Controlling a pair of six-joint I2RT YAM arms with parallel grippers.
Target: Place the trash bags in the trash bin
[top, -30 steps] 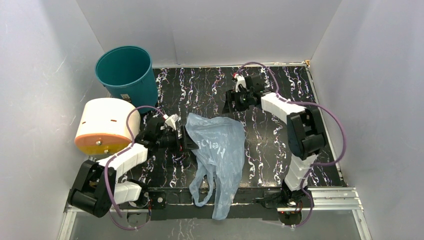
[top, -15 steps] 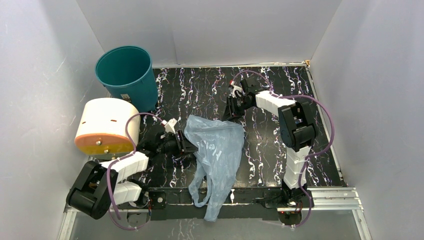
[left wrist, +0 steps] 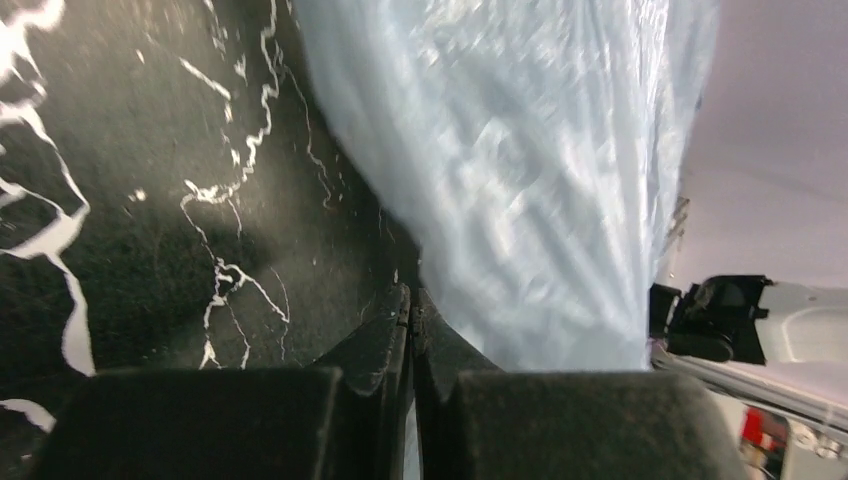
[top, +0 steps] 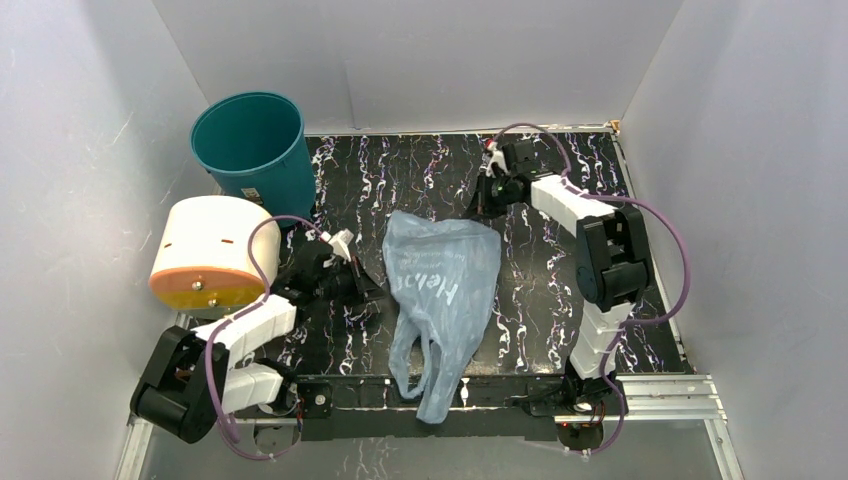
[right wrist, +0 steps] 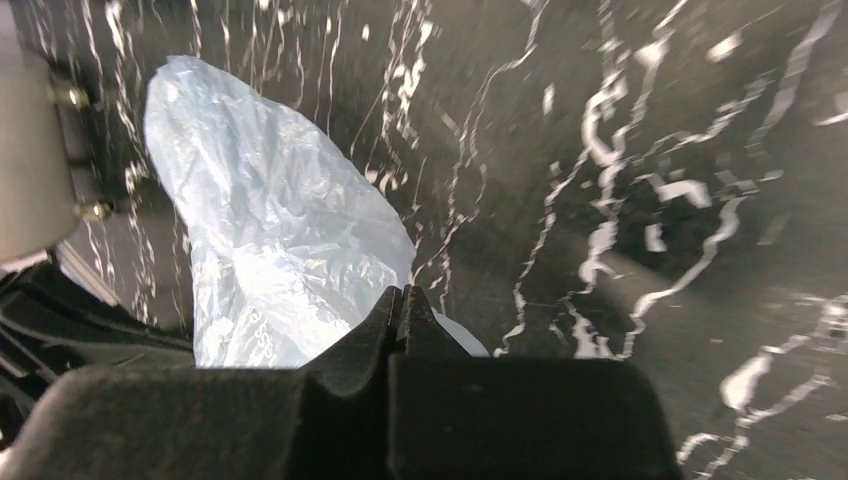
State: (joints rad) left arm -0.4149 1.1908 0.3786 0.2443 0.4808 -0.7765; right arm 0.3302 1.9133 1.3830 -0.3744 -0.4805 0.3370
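The trash bag (top: pixel 440 280), pale blue and crinkly with white lettering, lies flat mid-table, and its handles hang over the near edge. My left gripper (top: pixel 374 291) sits at the bag's left edge with its jaws shut. In the left wrist view the bag (left wrist: pixel 520 180) starts right at the tips of the left gripper (left wrist: pixel 411 292), and I cannot tell whether any film is caught. My right gripper (top: pixel 481 208) is shut at the bag's far right corner. In the right wrist view the bag (right wrist: pixel 270 220) shows on both sides of the closed tips of the right gripper (right wrist: pixel 402 290). The teal trash bin (top: pixel 255 150) stands upright at the far left.
A cream cylinder with an orange end (top: pixel 210 250) lies on its side just left of my left arm, in front of the bin. White walls close in the black marbled table (top: pixel 400 170) on three sides. A metal rail (top: pixel 660 395) runs along the near edge.
Both grippers have gone from open to shut. The bag has slid to the right and flattened, so its lettering now faces up. My right gripper moved right and farther back.
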